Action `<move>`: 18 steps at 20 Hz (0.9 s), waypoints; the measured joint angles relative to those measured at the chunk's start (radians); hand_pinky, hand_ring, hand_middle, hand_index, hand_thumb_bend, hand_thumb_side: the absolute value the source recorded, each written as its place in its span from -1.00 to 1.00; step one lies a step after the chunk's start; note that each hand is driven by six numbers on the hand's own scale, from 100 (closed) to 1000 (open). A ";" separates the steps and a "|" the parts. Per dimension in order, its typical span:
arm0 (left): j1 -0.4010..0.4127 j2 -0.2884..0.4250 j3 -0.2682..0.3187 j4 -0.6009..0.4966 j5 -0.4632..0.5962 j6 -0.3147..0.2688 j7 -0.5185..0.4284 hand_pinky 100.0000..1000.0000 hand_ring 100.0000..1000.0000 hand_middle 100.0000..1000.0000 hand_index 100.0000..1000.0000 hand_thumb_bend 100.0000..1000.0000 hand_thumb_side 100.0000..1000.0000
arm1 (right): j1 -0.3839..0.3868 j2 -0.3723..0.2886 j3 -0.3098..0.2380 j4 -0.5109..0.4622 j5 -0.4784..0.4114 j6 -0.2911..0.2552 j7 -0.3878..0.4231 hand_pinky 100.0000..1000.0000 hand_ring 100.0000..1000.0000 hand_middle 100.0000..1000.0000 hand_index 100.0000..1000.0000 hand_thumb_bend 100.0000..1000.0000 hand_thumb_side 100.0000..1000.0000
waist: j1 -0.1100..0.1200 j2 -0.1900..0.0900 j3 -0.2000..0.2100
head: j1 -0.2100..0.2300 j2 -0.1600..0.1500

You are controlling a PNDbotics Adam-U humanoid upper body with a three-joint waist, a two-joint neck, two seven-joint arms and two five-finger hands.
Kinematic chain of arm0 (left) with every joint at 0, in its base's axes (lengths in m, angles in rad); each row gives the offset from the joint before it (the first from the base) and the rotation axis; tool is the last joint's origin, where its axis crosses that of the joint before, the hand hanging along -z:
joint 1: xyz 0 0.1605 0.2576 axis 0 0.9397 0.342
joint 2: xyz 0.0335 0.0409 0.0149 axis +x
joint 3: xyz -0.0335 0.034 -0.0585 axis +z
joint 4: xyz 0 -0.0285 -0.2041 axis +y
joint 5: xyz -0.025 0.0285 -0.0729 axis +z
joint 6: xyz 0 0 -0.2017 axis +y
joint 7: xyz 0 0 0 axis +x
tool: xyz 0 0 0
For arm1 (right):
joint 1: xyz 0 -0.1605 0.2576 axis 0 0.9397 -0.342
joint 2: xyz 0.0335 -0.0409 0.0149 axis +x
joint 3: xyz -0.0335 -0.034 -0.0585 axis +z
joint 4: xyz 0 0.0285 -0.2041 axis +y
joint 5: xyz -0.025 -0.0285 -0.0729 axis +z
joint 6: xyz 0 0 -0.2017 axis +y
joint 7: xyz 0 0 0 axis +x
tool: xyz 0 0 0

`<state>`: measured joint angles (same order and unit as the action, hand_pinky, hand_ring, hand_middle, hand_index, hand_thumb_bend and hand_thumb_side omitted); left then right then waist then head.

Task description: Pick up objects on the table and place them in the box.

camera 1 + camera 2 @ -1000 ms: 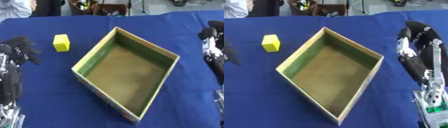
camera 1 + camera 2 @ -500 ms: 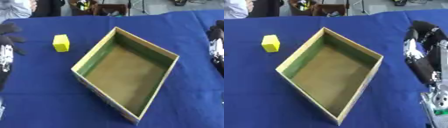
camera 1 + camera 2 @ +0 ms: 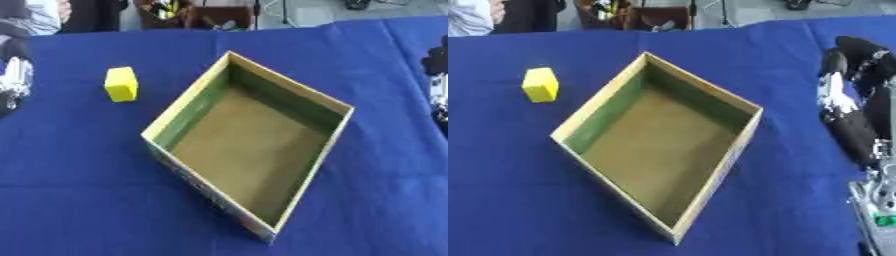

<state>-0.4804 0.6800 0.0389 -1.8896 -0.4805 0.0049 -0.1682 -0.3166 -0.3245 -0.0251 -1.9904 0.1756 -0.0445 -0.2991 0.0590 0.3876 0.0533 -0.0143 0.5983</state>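
Observation:
A yellow block (image 3: 121,84) stands on the blue tablecloth, left of the box and apart from it. The open cardboard box (image 3: 289,82) lies askew at the middle, green inside its walls, with nothing in it. My left hand (image 3: 13,80) shows only as a black and white shape at the left edge, some way left of the block. At the right side, my right hand (image 3: 855,57) hangs beyond the box with relaxed fingers, holding nothing.
The blue cloth (image 3: 87,175) covers the whole table. My right forearm and its base (image 3: 877,210) fill the lower right corner. Brown bins and clutter (image 3: 649,12) stand past the far edge.
My left hand has drawn back toward the far left edge and now shows only in part. My right hand has drifted a little to the right. Block and box have not moved.

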 measured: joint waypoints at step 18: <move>-0.374 0.125 -0.140 0.541 -0.415 -0.282 -0.363 0.54 0.77 0.92 1.00 0.17 1.00 | 0.005 -0.033 0.011 0.000 0.004 -0.016 0.018 0.40 0.32 0.22 0.50 -1.00 -0.17 | 0.019 0.022 -0.066 | 0.040 -0.033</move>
<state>-0.8543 0.8046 -0.1008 -1.3484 -0.8956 -0.2775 -0.5309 -0.3113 -0.3573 -0.0139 -1.9903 0.1801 -0.0609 -0.2808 0.0779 0.4092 -0.0129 0.0254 0.5650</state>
